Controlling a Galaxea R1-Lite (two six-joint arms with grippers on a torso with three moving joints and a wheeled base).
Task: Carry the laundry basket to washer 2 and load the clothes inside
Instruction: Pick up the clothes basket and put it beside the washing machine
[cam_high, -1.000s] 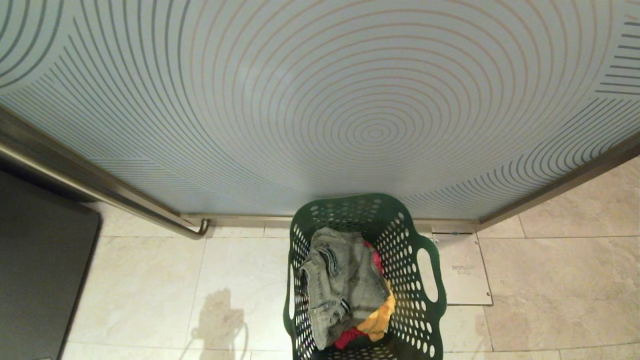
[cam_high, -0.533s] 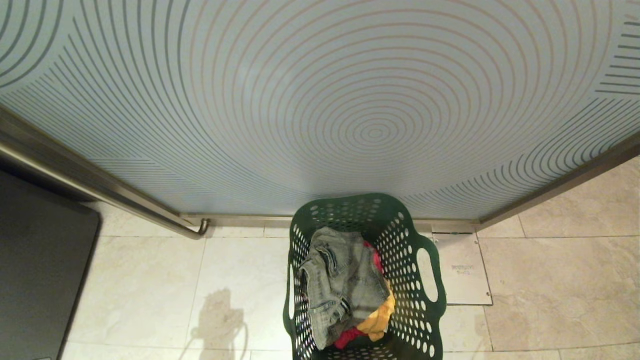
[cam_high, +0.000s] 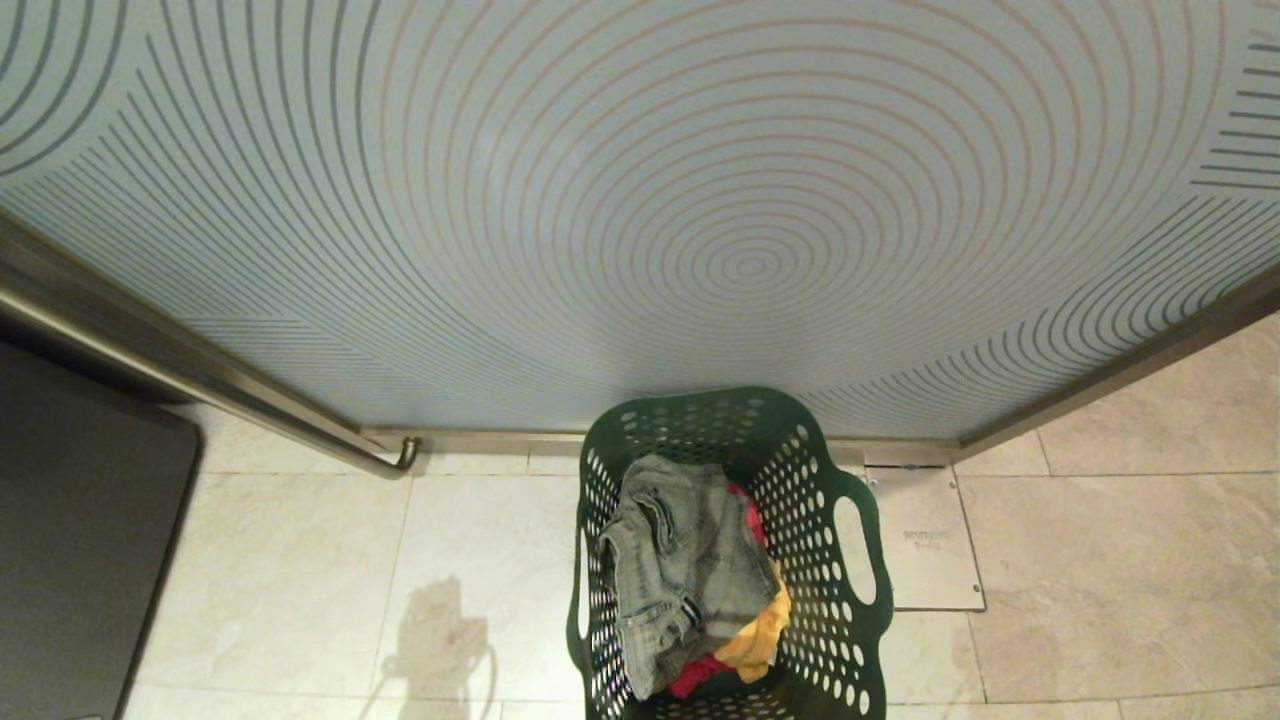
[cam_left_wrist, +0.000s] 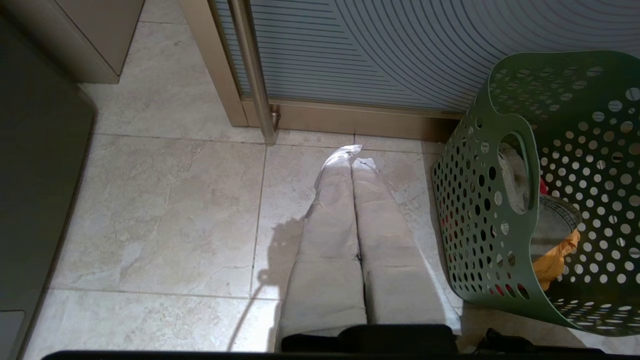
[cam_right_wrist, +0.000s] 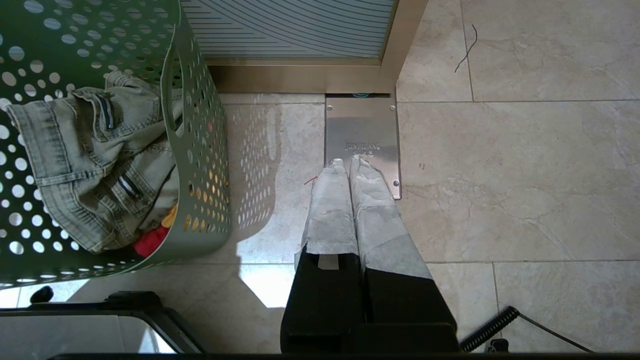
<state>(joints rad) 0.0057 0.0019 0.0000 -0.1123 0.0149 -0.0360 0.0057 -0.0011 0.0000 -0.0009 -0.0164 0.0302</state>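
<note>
Directly below me, at about six o'clock in my head view, the laundry basket (cam_high: 800, 460) stood on the pale tiled floor (cam_high: 280, 560), its far rim against the base of a frosted glass door (cam_high: 640, 200) patterned with rings. Inside lay the clothes (cam_high: 680, 570): a faded denim piece on top, red and yellow-orange garments beneath. Washer 2 was not in sight.

My left gripper (cam_left_wrist: 353, 160) hung over the floor at the basket's nine o'clock, fingers pressed together, holding nothing. My right gripper (cam_right_wrist: 347, 162) hung at the basket's three o'clock over a metal floor plate (cam_right_wrist: 362, 125), fingers likewise pressed together and empty.

I judged the basket a light, fairly stiff plastic shell that might flex a little under a one-sided pull. Its oval handle cut-outs, one on each side, looked like the places to take hold, both at once. The clothes were soft and loose, likely to sag and trail when lifted.
</note>
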